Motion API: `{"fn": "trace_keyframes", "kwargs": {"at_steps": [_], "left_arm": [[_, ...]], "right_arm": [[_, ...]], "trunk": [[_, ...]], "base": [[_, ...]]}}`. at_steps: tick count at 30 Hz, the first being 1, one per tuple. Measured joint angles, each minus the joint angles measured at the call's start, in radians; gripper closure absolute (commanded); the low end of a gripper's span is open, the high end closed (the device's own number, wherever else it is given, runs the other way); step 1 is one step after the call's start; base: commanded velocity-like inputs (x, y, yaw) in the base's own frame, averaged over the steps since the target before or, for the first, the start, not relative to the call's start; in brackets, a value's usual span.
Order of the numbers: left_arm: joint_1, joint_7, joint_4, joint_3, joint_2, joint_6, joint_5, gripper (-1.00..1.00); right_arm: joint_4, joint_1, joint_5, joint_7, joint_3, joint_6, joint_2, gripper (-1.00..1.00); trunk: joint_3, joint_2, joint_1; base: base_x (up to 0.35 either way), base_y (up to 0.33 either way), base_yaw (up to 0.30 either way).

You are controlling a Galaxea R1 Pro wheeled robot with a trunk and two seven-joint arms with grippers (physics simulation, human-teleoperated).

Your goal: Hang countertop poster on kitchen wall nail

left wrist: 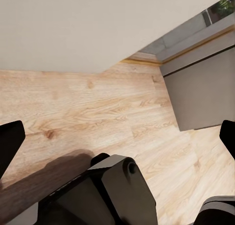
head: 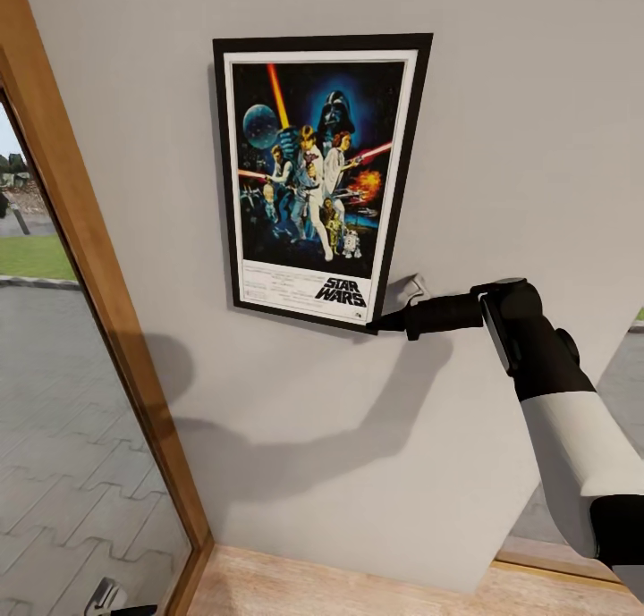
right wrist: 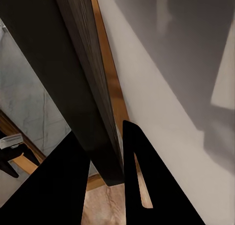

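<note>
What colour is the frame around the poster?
Black: the poster has a thin black frame with a white border inside it, clearest in the head view.

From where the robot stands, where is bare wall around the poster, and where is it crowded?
Bare grey wall lies right of the poster and below it, down to the wooden floor. Crowded: the poster's lower right corner, pinched by the right gripper, and the left strip beside the wooden window frame.

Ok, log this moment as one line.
phase: hanging | poster: held just off wall | right gripper: jaws pinching poster's lower corner | left gripper: open over wood floor
</note>
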State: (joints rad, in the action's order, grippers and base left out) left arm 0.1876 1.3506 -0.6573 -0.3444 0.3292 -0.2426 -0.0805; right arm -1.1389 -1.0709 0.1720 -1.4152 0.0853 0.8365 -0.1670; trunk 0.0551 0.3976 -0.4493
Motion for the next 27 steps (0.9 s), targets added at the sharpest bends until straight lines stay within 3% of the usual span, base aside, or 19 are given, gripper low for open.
{"fn": "trace_keyframes", "kwargs": {"at_steps": [27], "left_arm": [[0.0, -0.001, 0.0, 0.0, 0.0, 0.0, 0.0, -1.0]], "right_arm": [[0.0, 0.001, 0.0, 0.001, 0.001, -0.004, 0.001, 1.0]], "trunk": [[0.0, 0.0, 0.0]], "base": [[0.0, 0.0, 0.0]]}}
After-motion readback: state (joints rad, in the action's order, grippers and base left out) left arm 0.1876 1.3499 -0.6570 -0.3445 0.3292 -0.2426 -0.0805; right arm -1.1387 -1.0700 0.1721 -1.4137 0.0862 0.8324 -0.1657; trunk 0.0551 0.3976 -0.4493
